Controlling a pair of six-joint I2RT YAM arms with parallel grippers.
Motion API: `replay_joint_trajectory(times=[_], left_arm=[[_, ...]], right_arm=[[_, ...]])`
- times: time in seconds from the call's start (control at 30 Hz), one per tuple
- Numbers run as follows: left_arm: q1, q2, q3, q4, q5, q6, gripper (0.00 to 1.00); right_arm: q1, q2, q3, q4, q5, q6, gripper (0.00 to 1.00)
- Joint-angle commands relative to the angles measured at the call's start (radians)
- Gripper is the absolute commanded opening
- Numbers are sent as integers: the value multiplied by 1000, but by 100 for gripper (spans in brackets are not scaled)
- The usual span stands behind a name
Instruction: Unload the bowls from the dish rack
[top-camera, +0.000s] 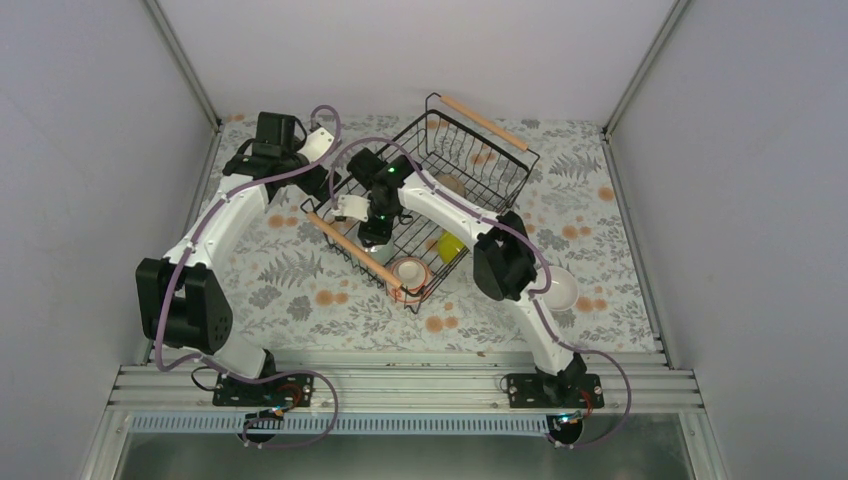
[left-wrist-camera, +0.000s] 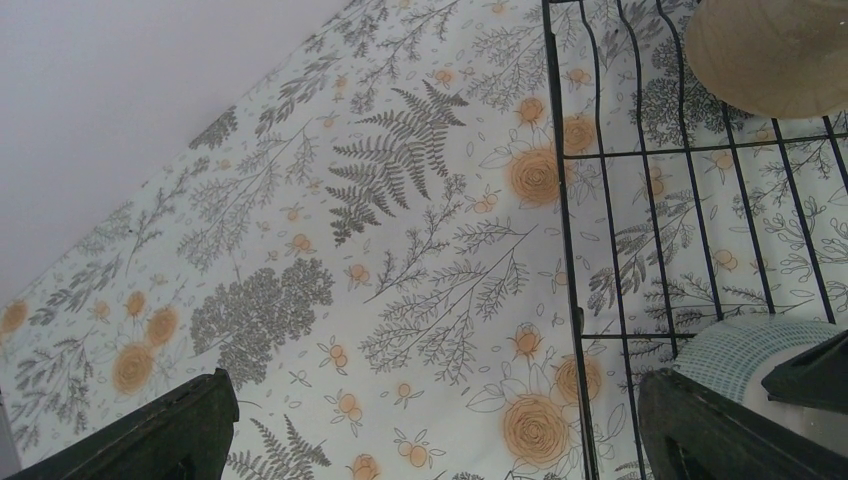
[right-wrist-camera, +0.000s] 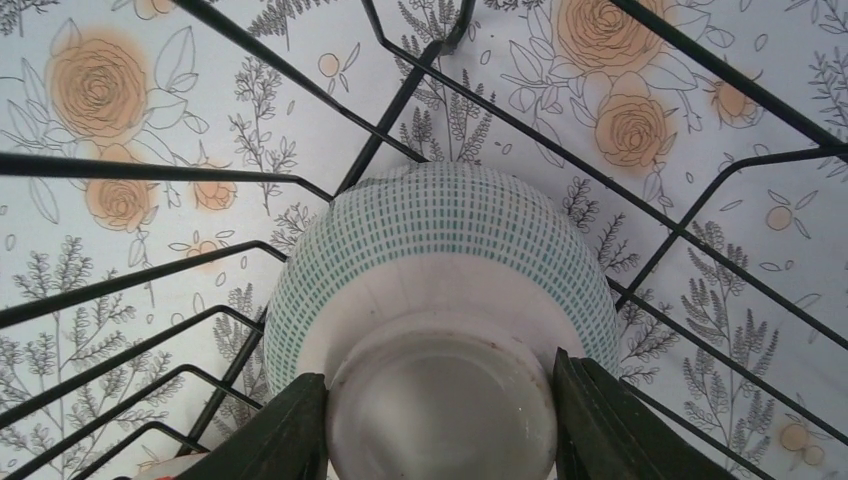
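Dish rack (top-camera: 480, 155): black wire basket set askew at mid-table on the floral table cover (top-camera: 290, 270). One wooden handle (top-camera: 483, 121) is at its 1 o'clock end and the other handle (top-camera: 352, 250) at its 7 o'clock end.
Right gripper (right-wrist-camera: 440, 385): down inside the 8 o'clock part of the rack. Its fingers (right-wrist-camera: 290, 430) are partly closed and pressed against either side of the mint bowl's foot ring.
Mint bowl (right-wrist-camera: 440, 260): upside down on the rack wires, white with rows of small teal dashes, foot toward the wrist camera.
Left gripper (left-wrist-camera: 430, 440): at 10 o'clock of the rack, just outside its wire wall, above the cover. Its fingers (left-wrist-camera: 150, 435) are spread wide with nothing between them.
Tan bowl (top-camera: 451, 185): in the rack, near the middle, a little toward 2 o'clock.
Yellow-green bowl (top-camera: 450, 245): in the rack, at 5 o'clock.
Pinkish bowl (top-camera: 410, 273): in the rack's 6 o'clock corner, opening upward with a red-orange rim, just beside the near handle.
White bowl (top-camera: 560, 288): outside the rack on the cover, at 4 o'clock of it, partly hidden by the right arm.
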Motion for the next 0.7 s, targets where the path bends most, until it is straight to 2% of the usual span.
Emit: replay_joint_trajectory(times=[0.0, 0.37, 0.67], left_arm=[[4, 12, 20, -2, 24, -1, 100], [2, 16, 49, -19, 23, 6, 100], [2, 34, 150, -32, 4, 16, 100]], right_arm=[[11, -2, -44, -7, 64, 22, 37], [5, -51, -72, 35, 139, 43, 17], [-10, -107, -82, 64, 187, 70, 15]])
